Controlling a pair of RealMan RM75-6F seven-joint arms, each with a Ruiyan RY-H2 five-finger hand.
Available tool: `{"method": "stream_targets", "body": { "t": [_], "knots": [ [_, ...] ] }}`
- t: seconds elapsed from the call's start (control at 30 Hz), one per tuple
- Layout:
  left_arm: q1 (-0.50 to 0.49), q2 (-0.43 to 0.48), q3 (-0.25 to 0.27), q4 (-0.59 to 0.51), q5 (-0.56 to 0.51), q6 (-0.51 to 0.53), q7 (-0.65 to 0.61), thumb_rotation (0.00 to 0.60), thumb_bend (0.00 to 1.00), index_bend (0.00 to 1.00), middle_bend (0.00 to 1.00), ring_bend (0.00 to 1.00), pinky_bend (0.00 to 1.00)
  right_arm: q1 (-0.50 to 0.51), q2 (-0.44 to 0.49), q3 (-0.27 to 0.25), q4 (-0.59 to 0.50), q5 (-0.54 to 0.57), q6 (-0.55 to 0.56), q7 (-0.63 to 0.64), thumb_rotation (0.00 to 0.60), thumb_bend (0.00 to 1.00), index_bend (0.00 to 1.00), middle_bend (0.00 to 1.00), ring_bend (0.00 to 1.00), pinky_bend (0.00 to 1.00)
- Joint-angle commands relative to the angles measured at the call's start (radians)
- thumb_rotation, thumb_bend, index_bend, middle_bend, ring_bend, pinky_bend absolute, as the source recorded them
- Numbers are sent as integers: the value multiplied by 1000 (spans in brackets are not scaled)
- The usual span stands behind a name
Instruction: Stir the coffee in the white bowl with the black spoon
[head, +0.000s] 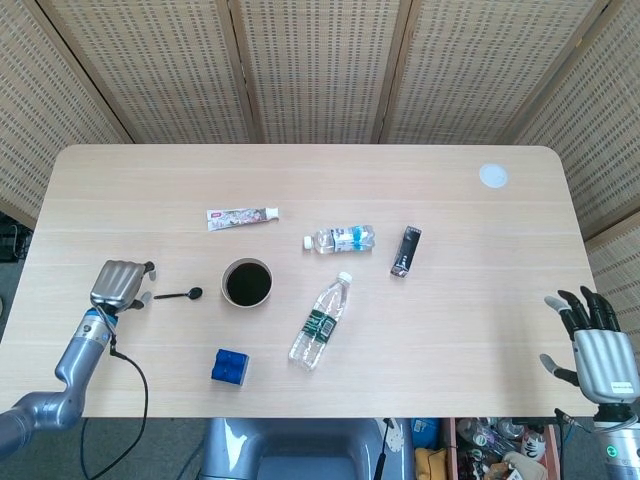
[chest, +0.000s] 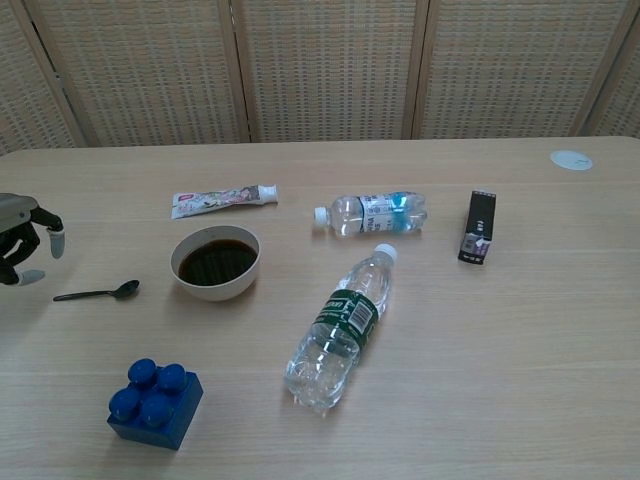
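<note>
A white bowl (head: 247, 283) (chest: 217, 264) of dark coffee stands left of the table's middle. The black spoon (head: 180, 295) (chest: 98, 293) lies flat on the table just left of the bowl, its handle pointing left. My left hand (head: 121, 284) (chest: 24, 250) hovers at the handle's end, fingers apart, holding nothing. My right hand (head: 597, 345) stays off the table's front right corner, fingers spread and empty; the chest view does not show it.
A toothpaste tube (head: 242, 216) lies behind the bowl. Two water bottles lie on their sides, a small one (head: 340, 239) and a larger one (head: 321, 320). A black box (head: 405, 250), a blue brick (head: 230, 367) and a white disc (head: 493, 176) also sit on the table.
</note>
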Motion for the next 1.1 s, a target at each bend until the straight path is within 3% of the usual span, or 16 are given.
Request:
{"method": "stream_targets", "body": {
  "t": [0.03,1.1],
  "knots": [
    [-5,-23,2,25,-14,-11,3,600,345,481,783,717,732,-1,1,-1,0,-1,0,1,600,256,251,236,70,142],
    [-19,-164,-5,169,-60,-39,-23,600,345,512,783,717,732,-11,3,-5,8,19,-5,5,600,256,251,237,70,142]
  ]
}}
